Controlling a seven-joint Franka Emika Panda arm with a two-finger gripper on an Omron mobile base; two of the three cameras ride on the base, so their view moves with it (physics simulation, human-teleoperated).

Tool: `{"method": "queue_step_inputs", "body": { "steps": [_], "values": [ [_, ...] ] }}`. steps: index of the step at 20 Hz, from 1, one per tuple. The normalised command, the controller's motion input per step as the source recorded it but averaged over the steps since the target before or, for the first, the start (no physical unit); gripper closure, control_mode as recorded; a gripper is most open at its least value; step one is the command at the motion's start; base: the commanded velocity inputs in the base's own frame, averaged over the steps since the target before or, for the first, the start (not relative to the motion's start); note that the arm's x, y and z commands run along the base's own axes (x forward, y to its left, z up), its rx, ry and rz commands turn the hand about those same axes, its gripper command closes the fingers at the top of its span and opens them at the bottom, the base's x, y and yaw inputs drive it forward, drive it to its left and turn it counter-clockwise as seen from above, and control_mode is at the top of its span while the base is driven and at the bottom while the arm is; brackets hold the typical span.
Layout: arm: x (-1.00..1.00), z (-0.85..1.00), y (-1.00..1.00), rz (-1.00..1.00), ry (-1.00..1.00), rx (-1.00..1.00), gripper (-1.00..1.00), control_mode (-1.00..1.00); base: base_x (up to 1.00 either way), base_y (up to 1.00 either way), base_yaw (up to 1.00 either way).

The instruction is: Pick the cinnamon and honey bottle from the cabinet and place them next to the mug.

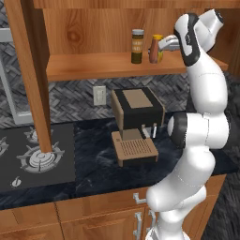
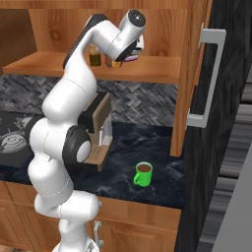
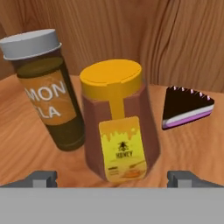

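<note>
The honey bottle [image 3: 119, 122] is being framed dead centre in the hand view, standing upright on the cabinet [image 1: 108, 63] shelf w/ the cinnamon [image 3: 46, 87] just beside it on one side and a dark wedge of cake [image 3: 186, 107] near it on the other. The gripper [image 3: 111, 178] is being held wide open, both tips flanking the honey bottle's base w/ nothing gripped yet; contact w/ the bottle can't be told. Judged as the approach to the first pick, neither item being moved to the mug [image 2: 143, 173] yet. Risks, as judged: the cinnamon is sitting so close to the honey bottle that one finger could be pushed into it during the final advance, tipping it or shoving it along the shelf; the bottle is tapering upward, so a grip taken too high could be squeezed off the slope; the cake wedge could be nudged by the other finger. View differences: label text, the yellow cap and the cake wedge are being shown clearly by the hand view alone; in the left base view the cinnamon [image 1: 137, 46] and honey bottle [image 1: 154, 49] are being seen side on, above the coffee machine [image 1: 137, 123], w/ the stove [image 1: 33, 157] off to one side; the mug, on the counter [image 2: 142, 147] well below the honey bottle and beside the coffee machine, is being given by the right base view.
</note>
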Motion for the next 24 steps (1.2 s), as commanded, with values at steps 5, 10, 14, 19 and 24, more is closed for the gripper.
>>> {"method": "queue_step_inputs", "body": {
  "steps": [5, 10, 14, 19, 24],
  "values": [
    [0.25, -0.09, 0.0, 0.0, -0.04, 0.0, -1.0, -1.0, 0.0, 0.0, 0.0],
    [0.17, 0.0, 0.0, 0.0, -0.02, 0.0, -1.0, -1.0, 0.0, 0.0, 0.0],
    [0.07, 0.0, 0.0, 0.0, -0.01, 0.0, -1.0, -1.0, 0.0, 0.0, 0.0],
    [0.0, 0.0, 0.0, 0.0, 0.0, 0.0, -1.0, -1.0, 0.0, 0.0, 0.0],
    [0.09, 0.0, 0.0, 0.0, 0.0, 0.0, -1.0, -1.0, 0.0, 0.0, 0.0]
  ]
}}
